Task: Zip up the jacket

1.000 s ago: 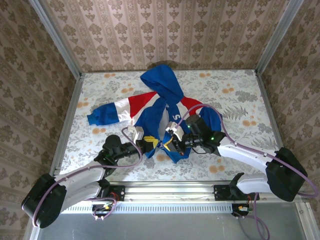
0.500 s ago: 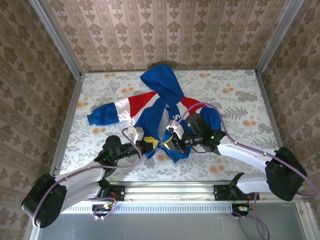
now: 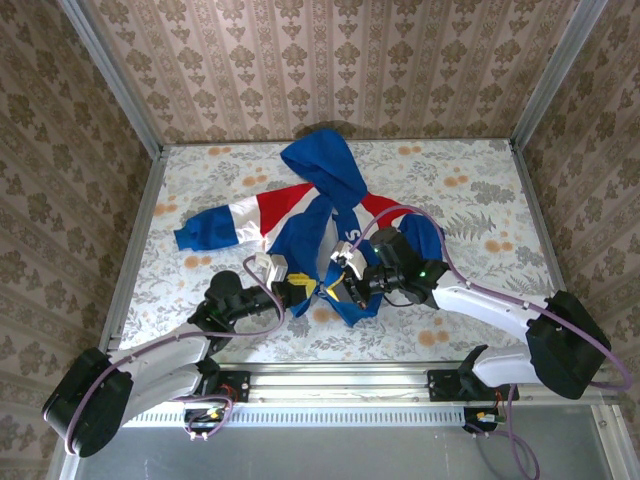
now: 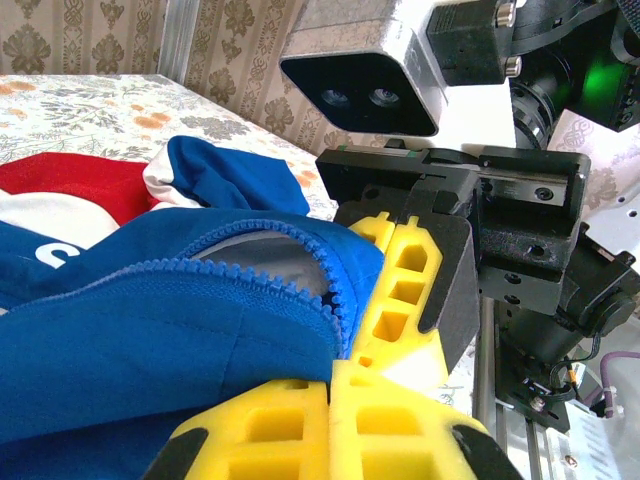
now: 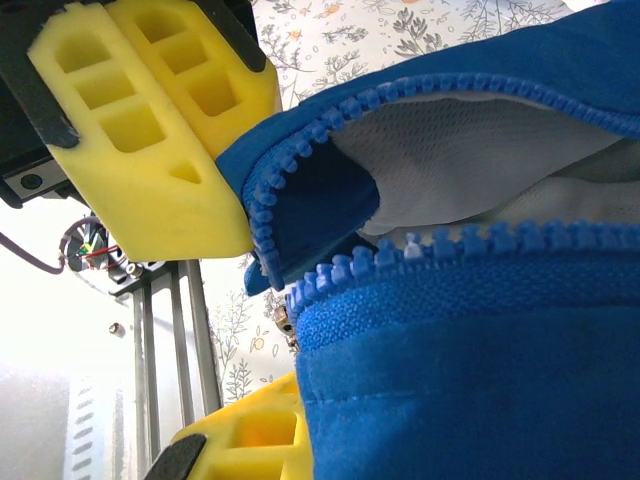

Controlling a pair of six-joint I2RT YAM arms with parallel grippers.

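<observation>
Looking at the jacket (image 3: pixel 300 205) spread out in the middle of the tabletop (image 3: pixel 480 210), hood (image 3: pixel 320 160) at its far end, front unzipped. Got the left tool (image 3: pixel 298 288) pinched shut on the jacket's bottom hem, left front edge, and the right tool (image 3: pixel 340 288) clamped tight on the jacket's right front edge, just beside it. Can see both rows of blue zipper teeth (image 5: pixel 440 245) running close together near the jacket's hem, pale lining (image 5: pixel 470 150) peeking out between them.

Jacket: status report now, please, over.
Left tool shut on jacket front edge. Right tool shut on other edge. Zipper teeth apart, not yet joined.
</observation>
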